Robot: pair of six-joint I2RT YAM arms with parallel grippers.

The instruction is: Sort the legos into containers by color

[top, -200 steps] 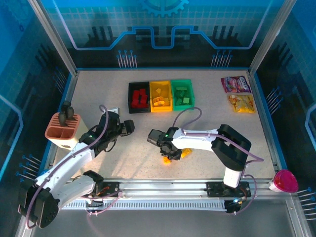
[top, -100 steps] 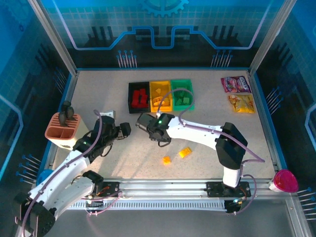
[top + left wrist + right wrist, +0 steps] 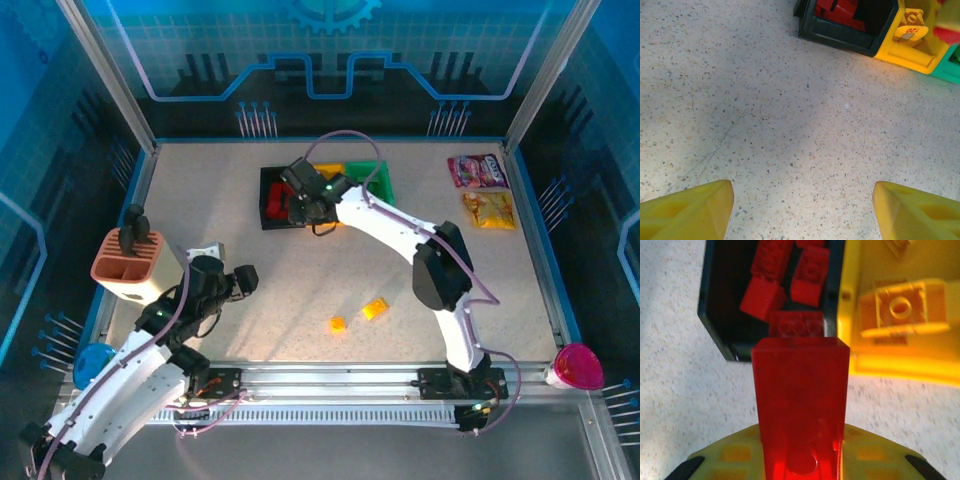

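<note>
Speckled tabletop [image 3: 260,300] inside the blue-framed cell is nearly cleared of legos, so by my reading you are close to the end of the sort. The three joined bins sit at the far middle. The black bin [image 3: 266,205] already holds several red bricks [image 3: 785,270], the yellow bin [image 3: 905,50] holds yellow bricks [image 3: 900,310], and the green bin [image 3: 389,190] shows green pieces inside.

Your right gripper [image 3: 300,197] is stretched out over the black bin and is pinching a red brick [image 3: 800,390] between its fingers. From the right wrist camera, the brick's far end lies over the bin's near wall, close to the divide with the yellow bin. I cannot tell whether it sits fully above the black compartment, so check that before you let go; a drop too far toward the yellow side would misplace it.

Your left gripper [image 3: 802,205] hangs low over bare table on the near left, its yellow fingers spread wide with nothing between them.

What remains, as far as I can see: release this red brick, then collect the two yellow bricks lying loose near the front, one small [image 3: 338,323] and one just beside it [image 3: 375,309]. Both belong in the yellow bin.
</note>
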